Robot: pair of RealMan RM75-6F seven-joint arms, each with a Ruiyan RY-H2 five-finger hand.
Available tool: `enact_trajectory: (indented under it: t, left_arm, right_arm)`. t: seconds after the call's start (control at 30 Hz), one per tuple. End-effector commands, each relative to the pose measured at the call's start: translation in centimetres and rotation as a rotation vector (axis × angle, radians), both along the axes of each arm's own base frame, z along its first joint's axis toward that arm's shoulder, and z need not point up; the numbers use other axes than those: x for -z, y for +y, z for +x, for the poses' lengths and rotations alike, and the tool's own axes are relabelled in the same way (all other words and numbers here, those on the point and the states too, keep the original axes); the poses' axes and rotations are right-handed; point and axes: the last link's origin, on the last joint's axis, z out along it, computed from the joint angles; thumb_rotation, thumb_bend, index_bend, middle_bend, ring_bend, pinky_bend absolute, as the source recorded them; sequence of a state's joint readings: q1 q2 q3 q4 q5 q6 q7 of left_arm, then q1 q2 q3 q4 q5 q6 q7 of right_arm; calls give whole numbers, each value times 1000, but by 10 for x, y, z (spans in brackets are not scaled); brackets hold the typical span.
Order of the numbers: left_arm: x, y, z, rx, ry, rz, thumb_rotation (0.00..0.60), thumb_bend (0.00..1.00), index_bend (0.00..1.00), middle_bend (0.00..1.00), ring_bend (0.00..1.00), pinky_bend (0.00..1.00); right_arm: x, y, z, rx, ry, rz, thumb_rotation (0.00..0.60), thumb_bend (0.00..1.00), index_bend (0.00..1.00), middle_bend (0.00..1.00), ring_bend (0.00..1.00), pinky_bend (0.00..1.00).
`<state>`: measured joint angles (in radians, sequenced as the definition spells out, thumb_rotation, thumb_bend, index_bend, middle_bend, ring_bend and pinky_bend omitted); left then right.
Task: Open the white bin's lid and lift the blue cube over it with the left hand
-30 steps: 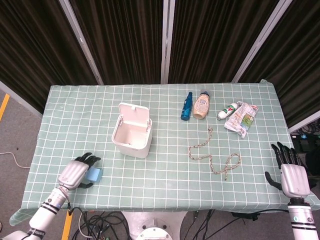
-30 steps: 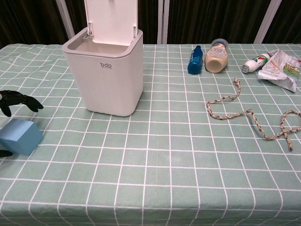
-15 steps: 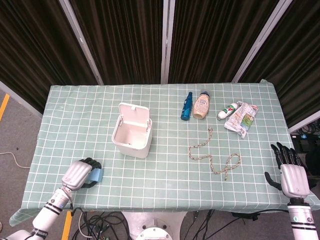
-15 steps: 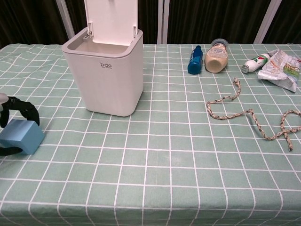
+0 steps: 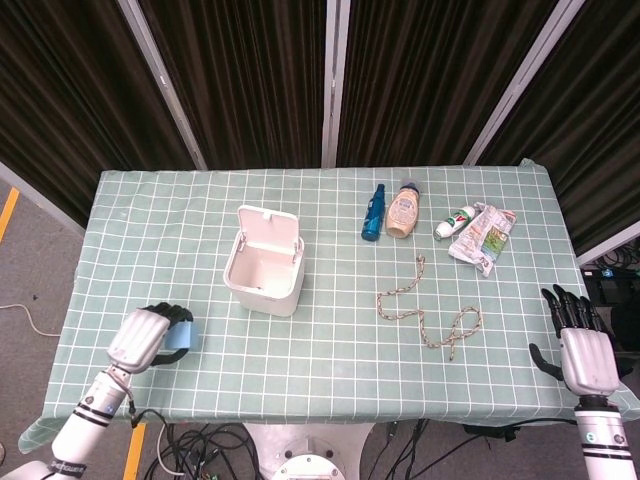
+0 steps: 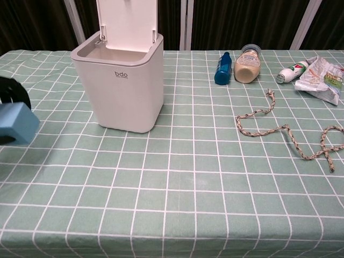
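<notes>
blue cube (image 6: 17, 122): clamped in the left hand (image 5: 147, 338), dark fingers (image 5: 176, 316) curled over its top edge; in the chest view it appears clear of the tablecloth (image 5: 330, 330), though contact underneath cannot be confirmed. only part of the cube shows at that frame's left border.

white bin (image 5: 264, 272): ahead and to the right of the left hand, well apart from it. lid (image 6: 128, 17) upright and hinged back, mouth exposed; the opening step reads as done.

right hand (image 5: 585, 355): at the table's near right corner, fingers apart, holding nothing, far from the work.

other stock, all well to the right of the left hand: blue bottle (image 5: 373, 213), tan jar (image 5: 404, 211), small white tube (image 5: 455, 222), crinkled packet (image 5: 484, 236), loose rope (image 5: 430, 310).

risks, as judged:
- grip seems to sit on the cube's upper part; a quick swing toward the bin could let it twist out and drop short.
- too low a carry would clip the bin's near wall and push the light bin along the cloth.
- overshooting could knock the raised lid, tipping it shut.
</notes>
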<state>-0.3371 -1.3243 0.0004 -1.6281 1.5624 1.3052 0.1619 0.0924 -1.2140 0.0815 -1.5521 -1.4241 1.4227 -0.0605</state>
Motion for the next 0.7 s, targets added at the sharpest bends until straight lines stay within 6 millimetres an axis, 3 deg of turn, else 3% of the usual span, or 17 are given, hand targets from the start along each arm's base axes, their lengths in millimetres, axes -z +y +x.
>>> enact_trajectory:
  t: [0.03, 0.17, 0.3, 0.47, 0.7]
  left_arm:
    - [-34, 17, 33, 94, -60, 99, 600, 312, 553, 522, 404, 599]
    - [-50, 43, 78, 206, -79, 136, 600, 312, 555, 524, 405, 600]
    - [-50, 71, 110, 242, -79, 121, 600, 312, 555, 524, 405, 600]
    - [-35, 86, 134, 267, -80, 67, 600, 310, 547, 519, 404, 599]
    - [-14, 97, 151, 297, -94, 50, 600, 265, 359, 368, 314, 536]
  right_arm:
    - [1, -1, 0, -1, -3, 1, 600, 235, 0, 0, 0, 0]
    - [3, -1, 1, -2, -3, 5, 600, 234, 0, 0, 0, 0]
    - [2, 0, -1, 2, -8, -3, 600, 234, 0, 0, 0, 0]
    - [0, 1, -7, 20, -12, -10, 600, 235, 0, 0, 0, 0]
    - [-1, 1, -12, 29, -21, -12, 600, 235, 0, 0, 0, 0]
